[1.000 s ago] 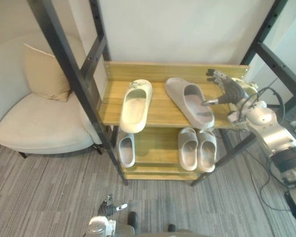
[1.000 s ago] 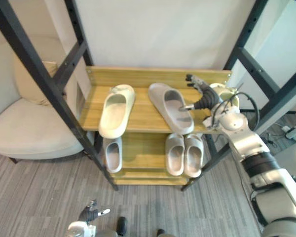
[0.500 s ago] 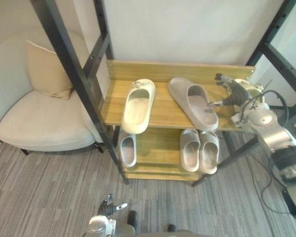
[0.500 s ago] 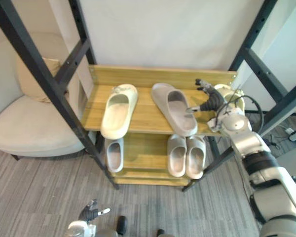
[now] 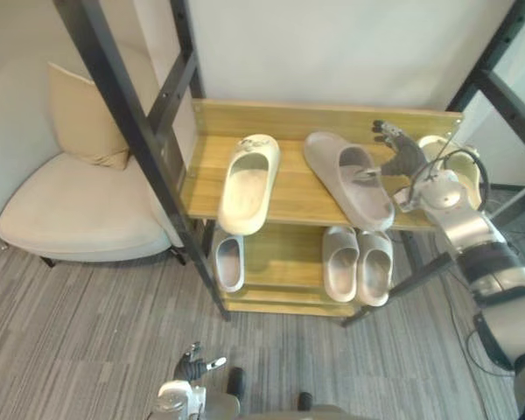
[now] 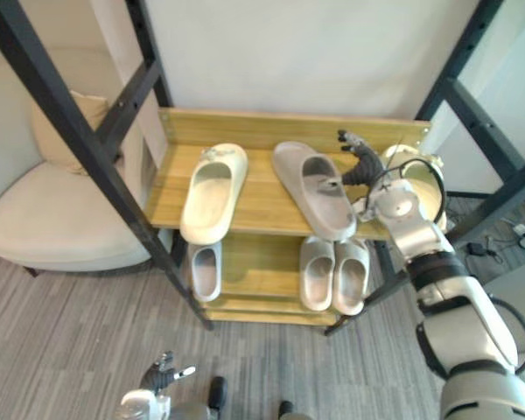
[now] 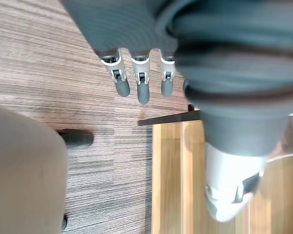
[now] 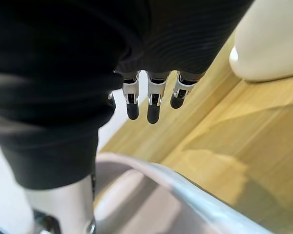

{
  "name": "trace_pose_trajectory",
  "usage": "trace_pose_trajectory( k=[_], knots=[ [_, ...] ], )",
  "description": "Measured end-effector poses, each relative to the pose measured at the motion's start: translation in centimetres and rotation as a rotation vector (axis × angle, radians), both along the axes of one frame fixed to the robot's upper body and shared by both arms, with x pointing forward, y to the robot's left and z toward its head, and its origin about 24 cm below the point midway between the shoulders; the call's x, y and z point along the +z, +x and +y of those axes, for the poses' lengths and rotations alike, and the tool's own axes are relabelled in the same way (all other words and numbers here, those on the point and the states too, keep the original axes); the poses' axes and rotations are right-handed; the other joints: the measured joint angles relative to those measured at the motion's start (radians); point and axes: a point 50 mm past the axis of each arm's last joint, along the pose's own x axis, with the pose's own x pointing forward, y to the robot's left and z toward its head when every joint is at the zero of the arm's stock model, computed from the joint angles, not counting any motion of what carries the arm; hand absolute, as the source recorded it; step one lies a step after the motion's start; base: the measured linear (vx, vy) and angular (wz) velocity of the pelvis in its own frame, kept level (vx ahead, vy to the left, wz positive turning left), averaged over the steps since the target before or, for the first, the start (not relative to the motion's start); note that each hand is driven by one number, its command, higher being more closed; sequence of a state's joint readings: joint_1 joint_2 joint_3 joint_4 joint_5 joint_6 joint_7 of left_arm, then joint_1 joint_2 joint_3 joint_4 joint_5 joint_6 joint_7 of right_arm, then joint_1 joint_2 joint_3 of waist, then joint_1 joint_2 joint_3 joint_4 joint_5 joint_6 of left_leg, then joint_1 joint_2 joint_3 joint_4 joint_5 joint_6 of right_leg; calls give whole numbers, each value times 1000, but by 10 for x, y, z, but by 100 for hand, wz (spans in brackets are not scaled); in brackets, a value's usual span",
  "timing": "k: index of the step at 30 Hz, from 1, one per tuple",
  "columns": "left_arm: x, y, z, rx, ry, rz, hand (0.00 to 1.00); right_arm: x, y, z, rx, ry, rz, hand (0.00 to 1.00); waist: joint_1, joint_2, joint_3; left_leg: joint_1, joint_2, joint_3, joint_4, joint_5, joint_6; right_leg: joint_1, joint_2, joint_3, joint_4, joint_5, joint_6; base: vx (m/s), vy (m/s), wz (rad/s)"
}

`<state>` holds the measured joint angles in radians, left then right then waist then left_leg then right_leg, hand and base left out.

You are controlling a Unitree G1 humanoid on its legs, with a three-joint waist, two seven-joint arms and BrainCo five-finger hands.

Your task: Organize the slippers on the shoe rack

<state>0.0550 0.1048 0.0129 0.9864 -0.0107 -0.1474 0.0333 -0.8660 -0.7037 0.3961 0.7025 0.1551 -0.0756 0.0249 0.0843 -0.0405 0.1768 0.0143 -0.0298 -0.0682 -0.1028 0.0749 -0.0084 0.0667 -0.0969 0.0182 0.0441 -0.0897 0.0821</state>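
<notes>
**Rack.** The wooden shoe rack (image 5: 290, 191) on a black frame stands at the centre of the eye views, against a pale wall.

**Top shelf.** A cream slipper (image 5: 248, 184) lies at centre-left, toe toward the back, its heel reaching the front edge. A grey slipper (image 5: 350, 179) lies right of centre, angled so that its heel end runs toward the lower right and reaches the front edge. The two are apart, with bare wood between them. A pale cream item (image 8: 273, 39) sits at the right end of the shelf, partly hidden behind the arm; I cannot tell what it is.

**Lower shelf.** A small pale slipper (image 5: 229, 261) lies at the left. A pair of pale grey slippers (image 5: 339, 261) lies side by side at the right, touching.

**Right hand.** The right hand (image 5: 401, 159) is over the right part of the top shelf, just beside the grey slipper. Its fingers (image 8: 154, 105) are straight and spread and grasp nothing. The thumb reaches onto the slipper's footbed opening. Released, not clenched.

**Left hand.** The left hand (image 5: 192, 363) shows low at the bottom edge of the eye view, over the grey striped carpet (image 5: 87, 332), well apart from the rack. Its fingers are straight and hold nothing.

**Surroundings.** A cream armchair (image 5: 79, 210) with a tan cushion (image 5: 83, 118) stands at the left of the frame, beside the rack.
</notes>
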Motion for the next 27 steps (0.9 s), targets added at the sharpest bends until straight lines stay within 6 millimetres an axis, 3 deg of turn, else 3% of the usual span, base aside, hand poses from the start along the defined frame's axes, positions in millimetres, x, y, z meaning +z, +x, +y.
trace_pose_trajectory(
  k=[7, 8, 16, 27],
  knots=[
    [4, 7, -1, 18, -14, -34, 0, 13, 11, 13, -12, 26, -36, 0, 24, 4, 30, -18, 1, -11, 0, 0, 0, -13, 1, -10, 6, 1, 0, 1, -10, 4],
    [4, 7, -1, 21, -16, -34, 0, 13, 11, 15, -13, 36, -41, 100, 24, 4, 30, -18, 2, -12, 0, 0, 0, -14, 2, -11, 7, 1, 0, 12, -15, 8],
    [5, 11, -1, 23, -19, -43, 0, 26, 19, 28, -27, 84, -90, 100, 25, 26, 56, -23, 27, -21, -5, -6, -15, -26, 27, -13, 22, 30, -9, -9, -13, 2],
    [6, 13, -1, 20, -18, -48, 0, 33, 19, 29, -16, 138, -114, 100, 23, 27, 64, -29, 40, -21, -1, 10, -21, -32, 39, -11, 20, 31, -11, -22, -26, 0]
  ],
)
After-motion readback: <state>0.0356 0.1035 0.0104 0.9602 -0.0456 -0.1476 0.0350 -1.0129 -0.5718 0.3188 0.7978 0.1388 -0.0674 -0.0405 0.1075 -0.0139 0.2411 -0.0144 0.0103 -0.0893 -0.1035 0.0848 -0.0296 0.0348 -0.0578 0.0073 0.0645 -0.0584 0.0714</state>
